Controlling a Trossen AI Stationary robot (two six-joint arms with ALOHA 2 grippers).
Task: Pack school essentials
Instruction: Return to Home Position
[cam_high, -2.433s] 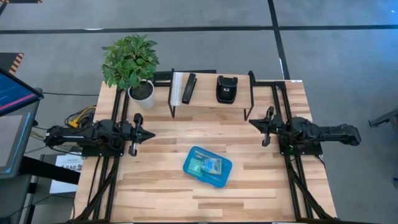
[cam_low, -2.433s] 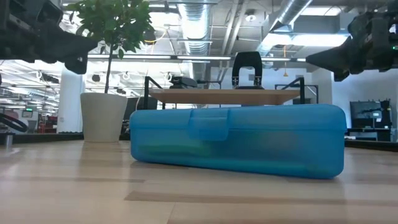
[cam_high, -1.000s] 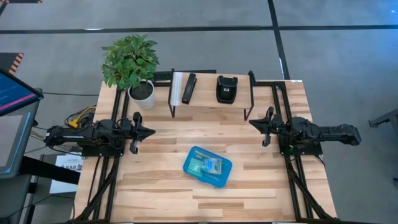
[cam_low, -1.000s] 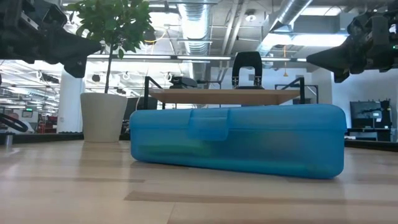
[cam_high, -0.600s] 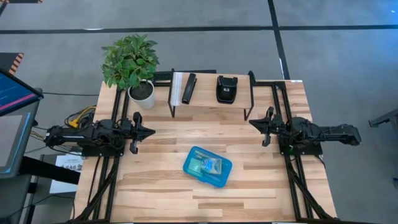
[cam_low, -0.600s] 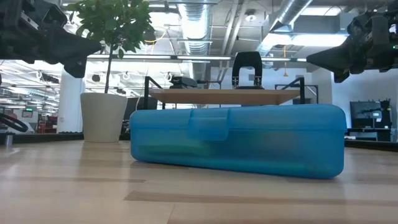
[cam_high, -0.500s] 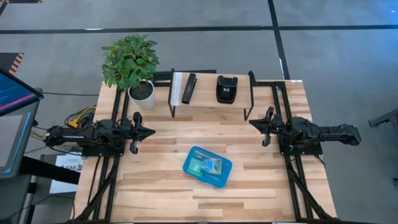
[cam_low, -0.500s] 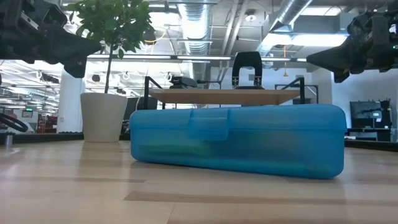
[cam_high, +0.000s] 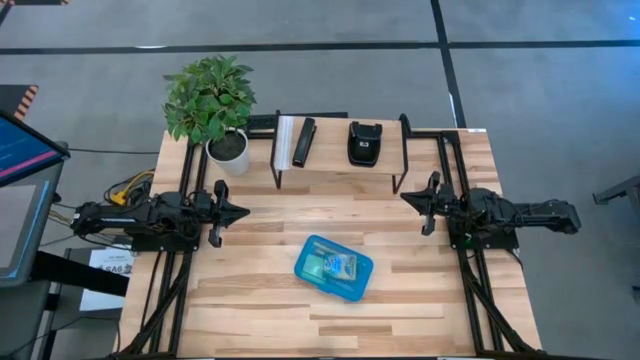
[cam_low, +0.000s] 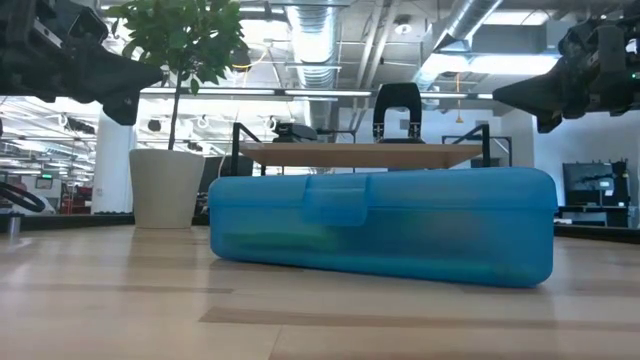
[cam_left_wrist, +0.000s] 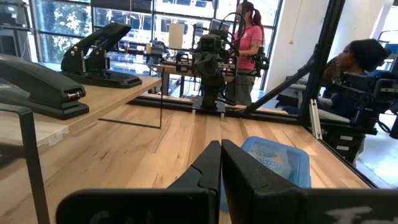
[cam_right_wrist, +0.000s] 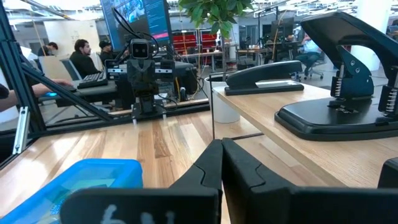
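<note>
The wooden table (cam_high: 260, 300) spreads beneath two dark arms drawn in at its opposite sides. The left gripper (cam_high: 244, 213) and the right gripper (cam_high: 404, 198) point at each other across the boards, well apart. Each wrist view shows that arm's own pair of fingers pressed together along their length, holding nothing.

Behind the left gripper, at the table's far corner, a potted plant (cam_high: 208, 95) stands in a white pot. A black-framed wooden riser (cam_high: 330, 150) sits along the far edge, between the two grippers and set back from the line that joins them.

On the near side of that line, roughly midway between the tips, the translucent blue case (cam_high: 355, 288) lies flat on the wood. Its lid is down and its front clasp is seated, and neither gripper touches it.

On the riser, a black hole punch (cam_high: 364, 143) lies toward the right gripper's side and a black stapler (cam_high: 303, 142) toward the left gripper's.

The school essentials (cam_high: 335, 265) lie inside the case, showing through the lid only as greenish and pale shapes. Single items cannot be told apart.
</note>
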